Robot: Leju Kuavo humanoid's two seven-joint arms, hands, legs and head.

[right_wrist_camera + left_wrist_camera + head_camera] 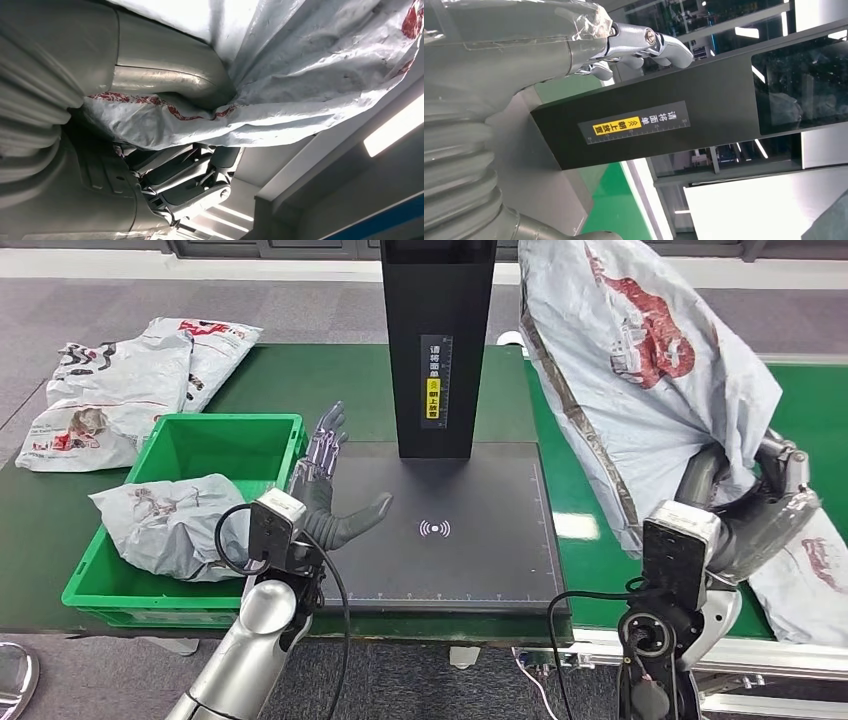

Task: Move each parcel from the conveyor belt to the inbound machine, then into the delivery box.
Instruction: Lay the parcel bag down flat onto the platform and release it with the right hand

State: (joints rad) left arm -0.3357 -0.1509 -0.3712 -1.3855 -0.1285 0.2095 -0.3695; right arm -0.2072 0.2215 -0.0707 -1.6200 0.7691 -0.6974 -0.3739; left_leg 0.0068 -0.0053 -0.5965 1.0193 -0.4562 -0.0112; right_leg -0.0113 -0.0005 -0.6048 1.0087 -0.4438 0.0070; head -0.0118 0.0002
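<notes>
right robot hand [752,502] clamped on gathered edge of parcel [640,370] | soft, light, slippery; sags above it | left robot hand [325,490] spread apart, empty

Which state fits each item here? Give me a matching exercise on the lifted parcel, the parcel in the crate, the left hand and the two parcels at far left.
Things:
1. lifted parcel
2. crate parcel
3. left hand
4. far-left parcels

States:
A. lying on the table beside the green crate
B. open above the black scanner plate
C. gripped by the right hand
D. resting over the crate's near left rim

Pairs: 1-C, 2-D, 3-B, 4-A
</notes>
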